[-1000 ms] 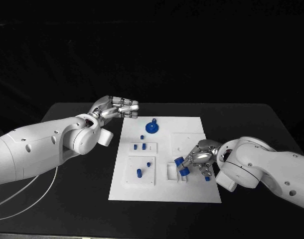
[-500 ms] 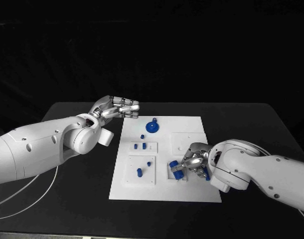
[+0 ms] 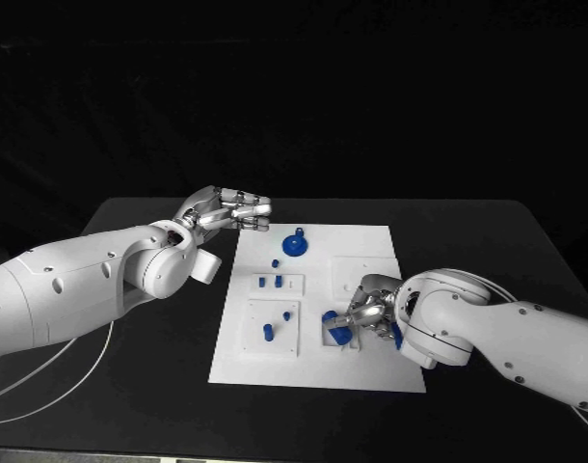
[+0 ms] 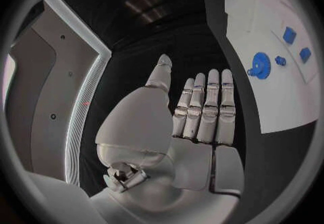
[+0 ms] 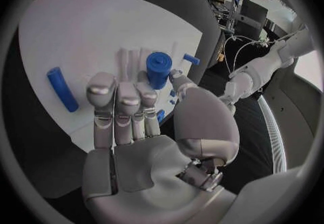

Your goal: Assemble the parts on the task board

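The left hand (image 3: pixel 225 209) hovers off the far left corner of the task board (image 3: pixel 378 362), over the black table (image 3: pixel 142 376). Its fingers lie straight and side by side, the thumb apart from them, with nothing between them; the left wrist view shows the palm (image 4: pixel 196 127) flat and bare. On the board's left half, small blue parts stand in raised white blocks: a pair (image 3: pixel 269 284) nearer the far edge, a peg (image 3: pixel 269 334) in the block nearer the front. A blue gear (image 3: pixel 296 247) sits toward the far edge of the board, apart from the left hand. The right hand (image 3: pixel 366 311) reaches down over the board's right half, just inside its right edge, and holds a blue cylinder (image 5: pixel 159 69) tilted between thumb and fingertips over a white slotted block (image 3: pixel 338 333). Another blue rod (image 5: pixel 62 88) lies flat on the board beside that hand. Open table lies on both sides of the board.
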You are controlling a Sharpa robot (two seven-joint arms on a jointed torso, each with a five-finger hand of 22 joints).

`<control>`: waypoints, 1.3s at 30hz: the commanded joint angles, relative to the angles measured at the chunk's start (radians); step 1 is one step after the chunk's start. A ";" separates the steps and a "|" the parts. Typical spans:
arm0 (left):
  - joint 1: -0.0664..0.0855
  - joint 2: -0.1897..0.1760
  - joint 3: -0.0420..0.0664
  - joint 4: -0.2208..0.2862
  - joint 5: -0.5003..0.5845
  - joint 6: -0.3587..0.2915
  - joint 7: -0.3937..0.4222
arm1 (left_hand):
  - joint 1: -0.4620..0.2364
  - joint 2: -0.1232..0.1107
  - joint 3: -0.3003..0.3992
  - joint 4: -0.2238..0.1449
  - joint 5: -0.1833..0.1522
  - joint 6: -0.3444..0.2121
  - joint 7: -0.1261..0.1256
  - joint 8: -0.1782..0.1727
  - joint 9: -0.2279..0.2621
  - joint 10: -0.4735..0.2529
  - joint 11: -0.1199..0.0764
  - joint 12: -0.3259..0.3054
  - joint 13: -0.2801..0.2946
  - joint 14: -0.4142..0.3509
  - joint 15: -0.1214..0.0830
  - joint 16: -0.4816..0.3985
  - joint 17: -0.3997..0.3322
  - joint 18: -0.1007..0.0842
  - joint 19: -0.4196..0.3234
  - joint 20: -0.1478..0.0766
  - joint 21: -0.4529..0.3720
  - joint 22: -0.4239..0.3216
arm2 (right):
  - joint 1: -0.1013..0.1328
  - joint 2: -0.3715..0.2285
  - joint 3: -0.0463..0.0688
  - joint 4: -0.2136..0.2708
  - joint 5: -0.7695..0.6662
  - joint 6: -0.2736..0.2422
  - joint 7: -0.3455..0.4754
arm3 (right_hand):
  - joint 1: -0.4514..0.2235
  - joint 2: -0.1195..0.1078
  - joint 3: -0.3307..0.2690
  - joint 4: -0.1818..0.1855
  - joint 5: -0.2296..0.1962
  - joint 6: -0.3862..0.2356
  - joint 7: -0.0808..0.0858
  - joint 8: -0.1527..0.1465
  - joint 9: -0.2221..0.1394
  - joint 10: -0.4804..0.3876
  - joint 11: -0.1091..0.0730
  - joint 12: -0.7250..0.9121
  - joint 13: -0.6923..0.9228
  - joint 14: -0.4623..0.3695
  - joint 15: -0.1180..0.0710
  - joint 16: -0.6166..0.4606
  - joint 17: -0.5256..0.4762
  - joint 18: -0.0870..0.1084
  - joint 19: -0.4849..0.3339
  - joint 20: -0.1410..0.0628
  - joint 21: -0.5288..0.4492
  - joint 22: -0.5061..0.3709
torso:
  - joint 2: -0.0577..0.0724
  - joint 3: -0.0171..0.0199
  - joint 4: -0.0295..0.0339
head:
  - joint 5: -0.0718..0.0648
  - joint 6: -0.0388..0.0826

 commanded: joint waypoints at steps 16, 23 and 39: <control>0.000 0.000 0.000 0.002 -0.010 0.022 -0.009 | -0.008 -0.002 0.003 0.010 -0.004 0.000 0.008 -0.001 0.000 -0.009 0.003 -0.002 0.001 -0.012 0.001 -0.004 0.001 0.003 -0.003 0.004 0.006 -0.003 | -0.004 0.008 -0.014 -0.001 -0.041 0.080 -0.031 | -0.064 0.180 -0.574 0.027 -0.125 -0.010 0.000 -0.002 0.008 -0.003 0.001 -0.006 0.000 0.005 0.000 0.001 0.012 -0.020 0.053 -0.003 0.012 0.100 | 0.000 0.0009 -0.0002 | 0.002 0.000; 0.000 -0.002 -0.001 0.001 -0.010 0.022 -0.012 | -0.008 -0.003 0.005 0.013 -0.004 -0.001 0.008 -0.001 0.000 -0.011 0.003 -0.002 0.001 -0.014 0.002 -0.004 0.001 0.003 -0.003 0.004 0.006 -0.005 | -0.004 -0.011 -0.014 0.026 -0.042 0.091 -0.029 | -0.080 0.126 -0.502 0.062 -0.126 -0.008 0.001 -0.003 0.004 -0.001 -0.001 -0.008 0.003 0.006 0.000 0.000 0.018 -0.022 0.052 -0.004 0.014 0.100 | 0.000 0.0013 -0.0011 | 0.003 0.001; 0.000 -0.003 -0.002 -0.005 -0.012 0.019 -0.019 | -0.006 -0.004 0.007 0.013 -0.003 -0.002 0.008 -0.001 0.000 -0.011 0.003 -0.002 0.000 -0.014 0.002 -0.004 0.001 0.003 -0.003 0.005 0.007 -0.007 | -0.004 -0.063 -0.004 0.081 -0.050 0.091 -0.009 | -0.021 0.135 -0.475 0.004 -0.120 -0.005 0.000 -0.003 0.009 0.000 0.001 -0.003 0.007 0.008 0.002 -0.001 0.018 -0.020 0.052 0.000 0.013 0.099 | 0.000 0.0010 -0.0015 | 0.000 0.003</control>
